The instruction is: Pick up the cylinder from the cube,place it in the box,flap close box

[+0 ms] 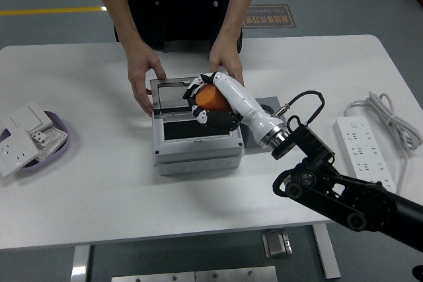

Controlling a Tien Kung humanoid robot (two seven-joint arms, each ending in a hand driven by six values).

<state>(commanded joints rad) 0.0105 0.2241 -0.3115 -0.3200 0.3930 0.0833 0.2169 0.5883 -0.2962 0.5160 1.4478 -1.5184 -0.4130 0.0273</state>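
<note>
My right hand [210, 102] is shut on the orange cylinder [212, 97] and holds it above the open grey box [195, 146], over the box's dark opening. The box's lid [170, 95] stands upright at the back. The dark grey cube [268, 107] sits right of the box, mostly hidden behind my right forearm. A person stands at the far side with one hand [143, 84] on the lid's left edge and the other hand [225, 64] at its right top corner. My left arm is out of view.
A purple dish [56, 146] with white switch plates [23, 137] sits at the left edge. A white power strip [365, 153] and coiled cable [386, 113] lie at the right.
</note>
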